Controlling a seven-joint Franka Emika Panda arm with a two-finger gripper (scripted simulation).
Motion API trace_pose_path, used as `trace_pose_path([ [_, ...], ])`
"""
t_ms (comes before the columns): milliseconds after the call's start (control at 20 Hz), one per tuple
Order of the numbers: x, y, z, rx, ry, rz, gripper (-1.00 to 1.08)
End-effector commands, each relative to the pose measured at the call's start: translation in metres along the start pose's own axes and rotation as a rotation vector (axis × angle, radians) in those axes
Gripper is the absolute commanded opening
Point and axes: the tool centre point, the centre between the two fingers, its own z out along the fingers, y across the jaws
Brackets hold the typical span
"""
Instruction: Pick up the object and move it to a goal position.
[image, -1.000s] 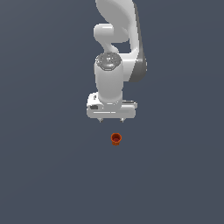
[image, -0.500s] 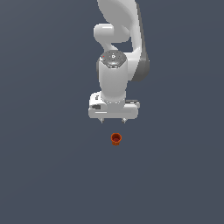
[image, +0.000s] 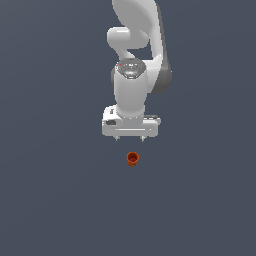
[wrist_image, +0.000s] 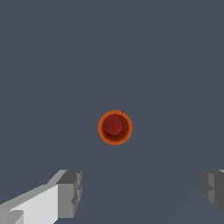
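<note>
A small orange-red cup stands upright on the dark grey floor, its hollow mouth facing up. My white gripper hangs above it, pointing down, with its two short fingers spread wide and nothing between them. In the wrist view the cup shows from straight above as an orange ring with a darker red inside. The two grey fingertips sit well apart and away from the cup.
The plain dark grey floor spreads all around the cup. The white arm rises behind the gripper. Nothing else shows.
The gripper has come lower toward the cup and shifted slightly to the exterior view's right. The cup has not moved.
</note>
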Motion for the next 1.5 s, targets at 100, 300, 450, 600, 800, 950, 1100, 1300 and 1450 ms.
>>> trace_pose_path([
  [100, 0.002, -0.001, 0.006, 0.001, -0.003, 0.046, 1.0],
  [300, 0.004, -0.003, 0.013, 0.003, -0.006, 0.112, 1.0],
  [450, 0.006, -0.004, 0.021, 0.004, -0.009, 0.175, 1.0],
  [600, 0.009, -0.006, 0.03, 0.004, -0.013, 0.25, 1.0],
  [800, 0.013, -0.008, 0.043, 0.003, -0.018, 0.359, 1.0],
  [950, 0.015, -0.01, 0.053, 0.001, -0.021, 0.441, 1.0],
  [1100, 0.017, -0.011, 0.063, -0.002, -0.024, 0.517, 1.0],
  [1300, 0.019, -0.013, 0.073, -0.006, -0.027, 0.6, 1.0],
  [1450, 0.02, -0.014, 0.079, -0.008, -0.028, 0.647, 1.0],
])
